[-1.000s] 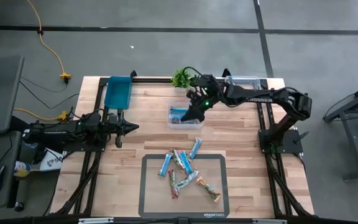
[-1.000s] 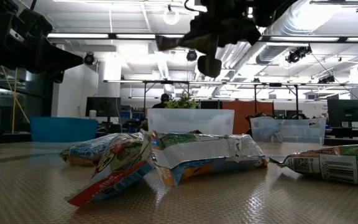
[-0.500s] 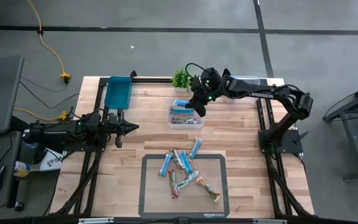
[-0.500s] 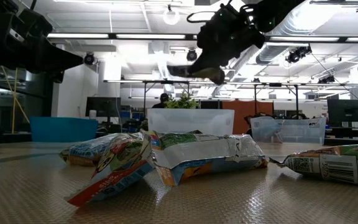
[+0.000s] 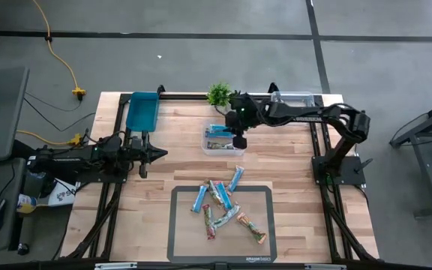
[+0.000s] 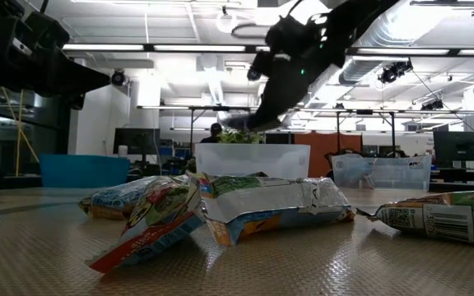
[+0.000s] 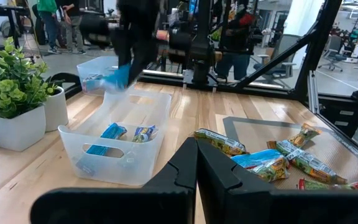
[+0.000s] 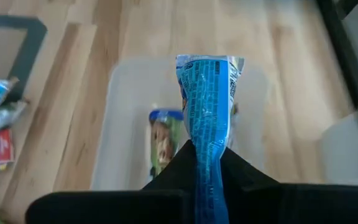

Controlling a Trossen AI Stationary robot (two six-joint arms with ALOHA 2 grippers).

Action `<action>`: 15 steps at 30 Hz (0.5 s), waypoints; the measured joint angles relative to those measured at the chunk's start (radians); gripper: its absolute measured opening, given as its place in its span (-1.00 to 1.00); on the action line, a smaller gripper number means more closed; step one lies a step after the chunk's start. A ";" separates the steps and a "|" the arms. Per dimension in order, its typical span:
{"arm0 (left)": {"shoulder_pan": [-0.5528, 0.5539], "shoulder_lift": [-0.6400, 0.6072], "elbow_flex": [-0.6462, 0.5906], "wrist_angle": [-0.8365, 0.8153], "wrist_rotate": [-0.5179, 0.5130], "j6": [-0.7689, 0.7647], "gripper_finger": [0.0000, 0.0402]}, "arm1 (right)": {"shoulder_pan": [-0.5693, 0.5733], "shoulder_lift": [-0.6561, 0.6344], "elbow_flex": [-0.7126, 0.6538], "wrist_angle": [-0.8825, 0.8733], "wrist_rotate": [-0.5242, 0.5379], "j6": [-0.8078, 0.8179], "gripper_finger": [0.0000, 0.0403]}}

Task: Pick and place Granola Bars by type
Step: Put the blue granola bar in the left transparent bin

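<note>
Right gripper point(image 8: 207, 163): your fingers clamp a light blue bar point(image 8: 207, 99) over the clear bin point(image 5: 222, 139) — wrapper print unreadable.
Left gripper point(image 5: 160, 153): fingers together, at the worktop's left.
Mat point(image 5: 220, 256): reads "amazon" — rest unclear.

A: What do the two arms look like?

B: Both are dark, nearly black, built of slim tubular links with thicker joint housings. The right arm point(image 5: 306, 116) carries white lettering along its long link (too small to read) and a small green light near the wrist.

A: And the left one?

B: The left arm point(image 5: 81, 156) is the same matte black, with cables trailing off its base at the worktop point(image 5: 178, 161) edge. Its gripper, the left gripper point(image 7: 196, 163), has two flat, wedge-shaped black fingers.

A: The other gripper?

B: The right gripper point(image 8: 207, 163) has the same black, angular fingers, tapering to narrow tips, on a broad dark body.
</note>
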State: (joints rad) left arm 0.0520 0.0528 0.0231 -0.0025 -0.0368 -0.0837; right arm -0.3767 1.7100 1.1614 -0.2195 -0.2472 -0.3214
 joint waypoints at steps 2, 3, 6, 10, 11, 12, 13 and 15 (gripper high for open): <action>0.000 0.000 0.000 0.000 0.000 0.000 -0.99 | 0.003 0.030 0.000 0.001 -0.006 0.003 -0.90; 0.000 0.000 0.000 0.000 0.000 0.000 -0.99 | 0.006 0.045 0.001 0.001 -0.003 0.002 -0.90; 0.000 0.000 0.000 0.000 0.000 0.000 -0.99 | 0.007 0.079 0.003 -0.001 -0.007 0.003 -0.91; 0.000 0.000 0.000 0.000 0.000 0.000 -0.99 | 0.007 0.109 0.003 -0.002 -0.015 0.004 -0.92; 0.000 0.000 0.000 0.000 0.000 0.000 -0.99 | 0.007 0.114 0.004 -0.001 -0.017 0.004 -0.91; 0.000 0.000 0.000 0.000 0.000 0.000 -0.99 | 0.006 0.118 0.004 0.000 -0.019 0.006 -0.91; 0.000 0.000 0.000 0.000 0.000 0.000 -0.99 | 0.006 0.123 0.005 0.000 -0.022 0.006 -0.91; 0.000 0.000 0.000 0.000 0.000 0.000 -0.99 | 0.006 0.132 0.005 0.000 -0.034 0.006 -0.90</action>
State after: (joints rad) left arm 0.0521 0.0526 0.0229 -0.0025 -0.0368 -0.0837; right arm -0.3702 1.8415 1.1660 -0.2199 -0.2807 -0.3149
